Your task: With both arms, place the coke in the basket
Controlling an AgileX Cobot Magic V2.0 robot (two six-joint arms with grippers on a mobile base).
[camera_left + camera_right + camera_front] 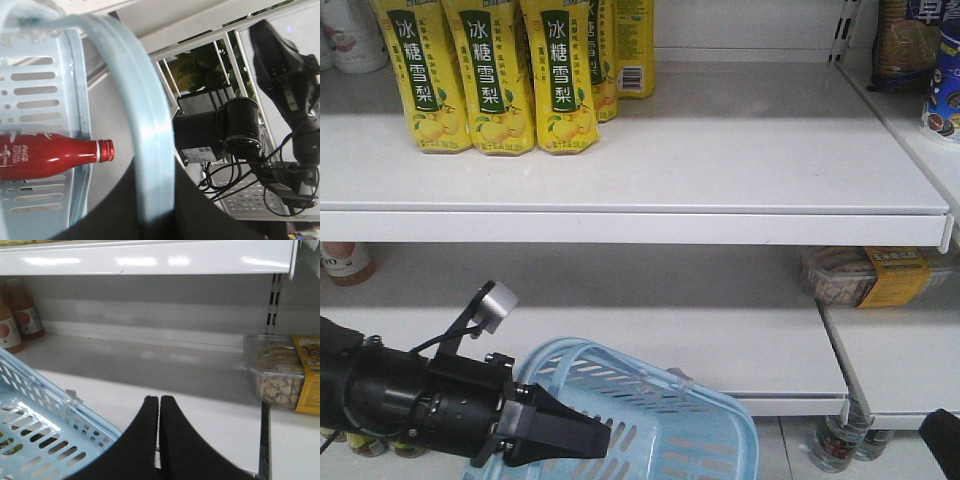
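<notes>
The coke [45, 156], a slim red bottle with white script, lies on its side inside the light blue basket [35, 95], cap pointing at the rim. My left gripper [160, 212] is shut on the basket's thin blue handle [140, 115], which runs between the jaws. From the front, this gripper [585, 435] sits at the rim of the basket [700, 440] low in the frame. The right gripper [159, 400] is shut and holds nothing, held in front of the shelves well to the right of the basket. The right arm [285, 85] shows beyond the handle.
Yellow pear-drink bottles [490, 80] stand on the upper shelf. A clear snack pack with a yellow label [280, 372] lies on the lower shelf at right, and brown bottles [20, 315] stand at its back left. A shelf upright [840, 370] is at right.
</notes>
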